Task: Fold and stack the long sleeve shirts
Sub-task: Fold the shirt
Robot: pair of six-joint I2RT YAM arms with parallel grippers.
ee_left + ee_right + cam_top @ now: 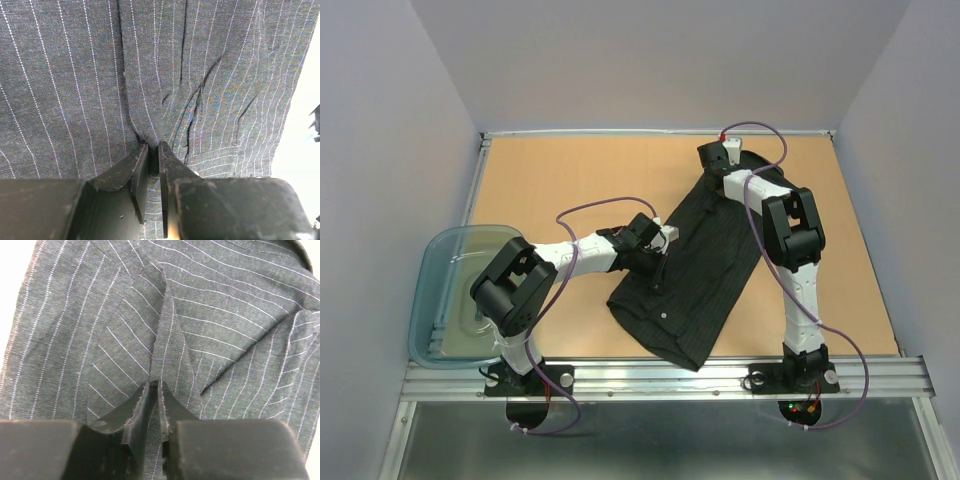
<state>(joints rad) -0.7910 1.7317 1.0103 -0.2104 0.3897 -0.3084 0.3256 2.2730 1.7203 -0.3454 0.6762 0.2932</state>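
A black pinstriped long sleeve shirt [700, 270] lies bunched in a diagonal band on the table, running from the far right toward the near middle. My left gripper [658, 262] sits at the shirt's left edge. In the left wrist view that gripper [153, 150] is shut on a pinched ridge of the cloth [75, 75]. My right gripper [718, 170] is at the shirt's far end. The right wrist view shows this gripper [159, 387] shut on a raised fold of the fabric [225, 315]. Collar and cuffs are not visible.
A translucent blue-grey plastic tub [460, 290] sits at the table's left edge beside the left arm's base. The wooden tabletop [570, 180] is bordered by a metal rail [660, 375] in front and plain walls on the other sides.
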